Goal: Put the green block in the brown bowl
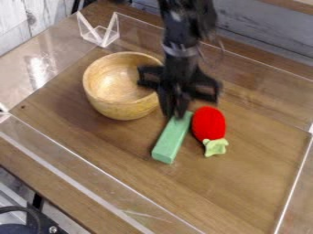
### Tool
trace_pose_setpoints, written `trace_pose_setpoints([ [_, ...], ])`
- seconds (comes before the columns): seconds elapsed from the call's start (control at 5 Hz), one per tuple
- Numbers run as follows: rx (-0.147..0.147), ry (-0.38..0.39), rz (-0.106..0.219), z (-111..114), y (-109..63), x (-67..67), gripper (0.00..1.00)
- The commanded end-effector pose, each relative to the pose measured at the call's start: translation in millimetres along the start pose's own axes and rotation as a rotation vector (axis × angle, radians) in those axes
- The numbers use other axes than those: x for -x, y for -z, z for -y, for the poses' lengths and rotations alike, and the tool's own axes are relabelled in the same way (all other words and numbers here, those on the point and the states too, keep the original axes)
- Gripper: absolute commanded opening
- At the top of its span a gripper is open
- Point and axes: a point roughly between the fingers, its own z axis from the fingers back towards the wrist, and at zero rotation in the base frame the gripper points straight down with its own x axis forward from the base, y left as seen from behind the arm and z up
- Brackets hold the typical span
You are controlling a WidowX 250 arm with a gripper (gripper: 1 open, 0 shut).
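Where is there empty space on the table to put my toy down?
The wooden table is bare in front of the brown bowl and the green block, and right of the red strawberry toy. It is crowded in the middle, where the gripper hangs between bowl, block and strawberry.
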Motion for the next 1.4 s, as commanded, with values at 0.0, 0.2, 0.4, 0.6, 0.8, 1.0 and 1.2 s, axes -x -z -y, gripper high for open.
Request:
trace_pose_setpoints([
  [0.0, 0.033, -0.04, 0.08, -13, -40.9, -11.2, 0.0],
  [0.2, 0.03, -0.045, 0.076, -12, -40.1, -1.6, 1.0],
  [0.4, 0.03, -0.048, 0.071, -13, -35.7, 1.7, 1.0],
  [0.6, 0.029, -0.055, 0.065, -14, -30.4, 2.7, 1.0],
  [0.8, 0.024, -0.075, 0.054, -15, -16.6, 4.5, 1.0],
  [1.0, 0.02, -0.091, 0.047, -14, -1.0, 7.2, 1.0],
  [1.2, 0.013, -0.096, 0.04, -9, 14.7, 10.6, 1.0],
])
